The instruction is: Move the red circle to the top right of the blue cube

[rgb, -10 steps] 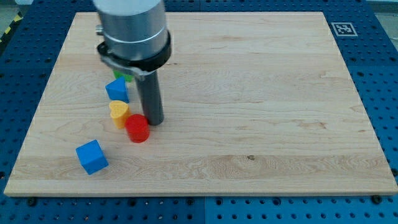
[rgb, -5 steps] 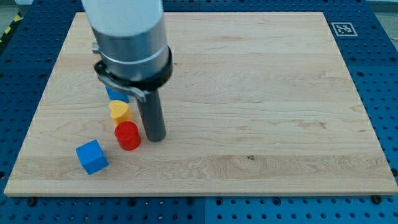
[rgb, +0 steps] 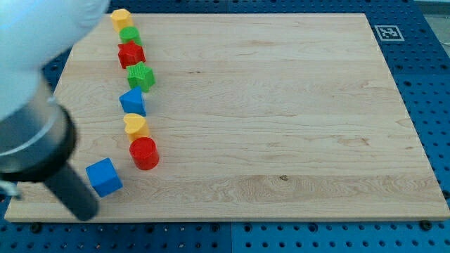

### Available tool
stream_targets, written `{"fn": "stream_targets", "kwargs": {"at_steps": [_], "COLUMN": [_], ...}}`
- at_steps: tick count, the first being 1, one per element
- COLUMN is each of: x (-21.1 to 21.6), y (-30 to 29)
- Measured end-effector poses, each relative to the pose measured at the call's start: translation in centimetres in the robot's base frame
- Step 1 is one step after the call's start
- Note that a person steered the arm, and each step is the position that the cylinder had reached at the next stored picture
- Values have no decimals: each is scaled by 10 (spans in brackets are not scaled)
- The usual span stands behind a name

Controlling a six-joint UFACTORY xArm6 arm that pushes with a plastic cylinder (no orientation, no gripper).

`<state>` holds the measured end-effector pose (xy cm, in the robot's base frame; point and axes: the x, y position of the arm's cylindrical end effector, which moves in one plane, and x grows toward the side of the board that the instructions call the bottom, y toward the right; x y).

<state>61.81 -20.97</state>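
The red circle [rgb: 144, 152] stands on the wooden board [rgb: 281, 126], just up and right of the blue cube [rgb: 104, 176] with a small gap between them. My tip [rgb: 84, 214] is at the view's bottom left, by the board's lower edge, just below and left of the blue cube and apart from it. The arm's large body covers the left edge of the view.
A column of blocks runs up the board's left side: a yellow heart-like block [rgb: 135, 125], a blue block [rgb: 133, 101], a green block [rgb: 140, 76], a red block [rgb: 131, 53], a green block [rgb: 129, 34] and a yellow block [rgb: 121, 17].
My tip nudged the red circle down and left, then swung from beside it to the view's bottom left. The upper blocks, hidden before, now show.
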Motion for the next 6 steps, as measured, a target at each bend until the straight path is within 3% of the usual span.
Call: {"fn": "stream_targets", "kwargs": {"at_steps": [2,6], "x": [-26,-39], "y": [-53,-34]}}
